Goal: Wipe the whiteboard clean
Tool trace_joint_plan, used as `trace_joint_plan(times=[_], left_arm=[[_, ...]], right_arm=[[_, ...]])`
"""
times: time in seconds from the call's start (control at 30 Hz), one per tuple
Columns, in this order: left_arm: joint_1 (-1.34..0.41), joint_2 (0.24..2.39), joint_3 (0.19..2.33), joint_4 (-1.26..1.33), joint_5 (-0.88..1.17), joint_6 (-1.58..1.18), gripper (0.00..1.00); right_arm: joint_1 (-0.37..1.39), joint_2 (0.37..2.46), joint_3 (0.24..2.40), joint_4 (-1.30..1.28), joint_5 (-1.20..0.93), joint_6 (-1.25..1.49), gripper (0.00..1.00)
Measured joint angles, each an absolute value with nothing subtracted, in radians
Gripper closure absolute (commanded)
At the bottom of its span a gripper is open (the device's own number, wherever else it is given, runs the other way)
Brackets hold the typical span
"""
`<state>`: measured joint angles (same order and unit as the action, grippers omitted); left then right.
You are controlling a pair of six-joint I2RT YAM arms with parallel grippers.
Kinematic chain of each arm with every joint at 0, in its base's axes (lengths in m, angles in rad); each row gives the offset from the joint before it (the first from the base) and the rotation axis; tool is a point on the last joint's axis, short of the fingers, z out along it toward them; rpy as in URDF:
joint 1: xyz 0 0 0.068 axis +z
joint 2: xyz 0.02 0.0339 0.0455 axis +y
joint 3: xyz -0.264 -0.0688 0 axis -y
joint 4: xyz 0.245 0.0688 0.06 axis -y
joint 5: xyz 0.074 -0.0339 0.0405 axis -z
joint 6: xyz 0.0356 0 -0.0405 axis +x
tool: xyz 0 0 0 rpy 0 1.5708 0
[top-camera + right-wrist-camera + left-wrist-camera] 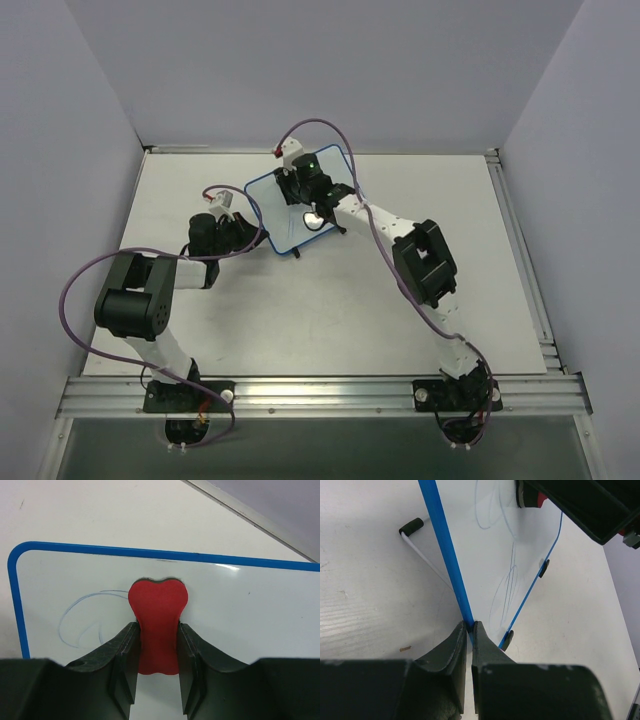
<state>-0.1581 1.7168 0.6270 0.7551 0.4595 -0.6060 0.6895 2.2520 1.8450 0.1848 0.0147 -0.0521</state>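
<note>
Blue-rimmed and white, the whiteboard (272, 212) stands tilted on the bench (330, 320), far of centre, between our two arms. Our left gripper (471, 626) has its fingers (451, 647) almost closed, pinching the board's blue edge on its near-left side. Our right gripper (158, 630) is over the board's face from the right. Its fingers are partly open around a red eraser (158, 611) and squeeze it at the waist. The eraser's tip lies against the white surface, just beside faint blue scribbles (80, 615).
</note>
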Motion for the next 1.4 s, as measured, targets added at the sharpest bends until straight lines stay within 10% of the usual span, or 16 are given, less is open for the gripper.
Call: trace_joint_plan(times=[0.67, 1.4], left_arm=[[-0.162, 1.715, 0.63, 0.756, 0.453, -0.604, 0.98], [-0.166, 1.715, 0.631, 0.744, 0.449, -0.598, 0.98]], right_arm=[[0.474, 2.253, 1.873, 0.108, -0.068, -0.042, 0.96], [0.676, 2.381, 2.172, -0.121, 0.022, -0.115, 0.97]])
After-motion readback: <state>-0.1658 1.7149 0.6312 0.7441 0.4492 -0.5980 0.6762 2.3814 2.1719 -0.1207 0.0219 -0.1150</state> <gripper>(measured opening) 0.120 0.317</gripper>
